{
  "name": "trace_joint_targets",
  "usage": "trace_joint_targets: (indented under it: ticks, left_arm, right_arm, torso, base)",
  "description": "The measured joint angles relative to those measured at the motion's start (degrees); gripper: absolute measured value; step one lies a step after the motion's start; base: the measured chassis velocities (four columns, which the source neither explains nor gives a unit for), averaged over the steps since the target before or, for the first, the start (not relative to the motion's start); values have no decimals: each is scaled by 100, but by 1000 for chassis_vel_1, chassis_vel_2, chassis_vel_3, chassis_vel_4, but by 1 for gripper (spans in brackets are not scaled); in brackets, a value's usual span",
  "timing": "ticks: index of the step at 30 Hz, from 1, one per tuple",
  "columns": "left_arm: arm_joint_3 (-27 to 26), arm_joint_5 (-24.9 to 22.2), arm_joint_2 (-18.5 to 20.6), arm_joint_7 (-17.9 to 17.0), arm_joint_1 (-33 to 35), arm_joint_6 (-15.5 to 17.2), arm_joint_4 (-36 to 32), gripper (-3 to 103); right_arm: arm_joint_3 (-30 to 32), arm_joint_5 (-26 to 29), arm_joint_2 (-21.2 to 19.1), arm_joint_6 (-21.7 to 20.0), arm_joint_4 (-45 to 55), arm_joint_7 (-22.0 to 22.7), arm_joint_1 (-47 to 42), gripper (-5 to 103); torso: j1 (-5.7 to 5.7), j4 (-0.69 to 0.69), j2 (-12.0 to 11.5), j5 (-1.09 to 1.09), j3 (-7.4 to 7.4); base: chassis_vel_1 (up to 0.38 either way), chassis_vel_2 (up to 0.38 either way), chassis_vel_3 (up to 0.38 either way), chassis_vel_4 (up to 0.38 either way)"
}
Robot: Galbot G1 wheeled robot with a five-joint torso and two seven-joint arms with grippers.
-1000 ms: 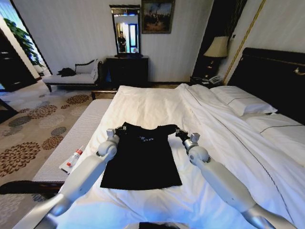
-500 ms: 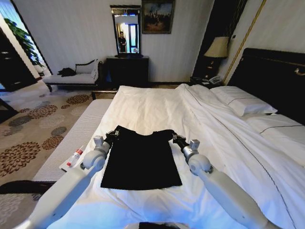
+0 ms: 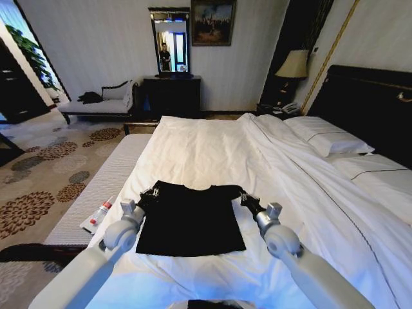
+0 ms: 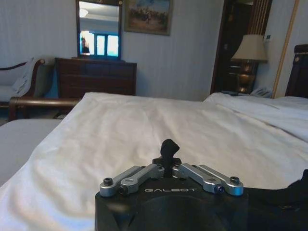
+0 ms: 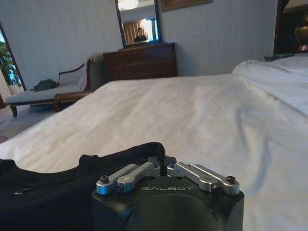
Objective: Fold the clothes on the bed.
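Head view: black T-shirt (image 3: 190, 219) flat on white duvet of bed (image 3: 212, 145), near the foot edge, hem toward robot, upper part doubled over so no chest lettering visible; left gripper (image 3: 149, 194) at left shoulder corner, right gripper (image 3: 246, 199) at right shoulder corner, jaws of each apparently pinched on the folded top edge, both at about the same depth on the bed. Small tube (image 3: 101, 212) on grey bench beside bed, well apart from garment; chaise (image 3: 100, 103) and dresser (image 3: 170, 93) far behind. Left wrist view: left gripper (image 4: 169, 147) with jaws narrow, drawn together over a dark nub of cloth; duvet (image 4: 144, 130) wide beyond. Right wrist view: right gripper (image 5: 161, 161) with jaws narrow on black fabric, T-shirt (image 5: 53, 192) slack alongside. Judged step: carrying shoulder edge toward hem. Advice for doing well: both corners level and moving at matched pace; fabric kept taut between grips, low over lower layer; release only once edges aligned; no dragging of duvet.
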Motion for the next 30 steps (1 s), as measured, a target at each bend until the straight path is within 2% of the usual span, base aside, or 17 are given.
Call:
trace_joint_targets:
  ticks: [3,8,30]
  left_arm:
    - [-259,74,-62,30,437,-38,-130,1]
    - [-379,227,-211,71,857,-90,-219,1]
    - [-370,686,-445,235,1456,-302,-200,1]
  right_arm:
    - [5,-279,123,8,54,-67,-318,1]
    - [90,-499,262,32,96,-133,-625,1]
    - [392,-1287,698,132,178,-445,-1722,1]
  torso:
    - [0,0,0,1,0]
    - [1,0,-1,1,0]
    - [1,-1,-1,0,1]
  base:
    - [0,0,0,0]
    - [0,0,0,0]
    - [0,0,0,0]
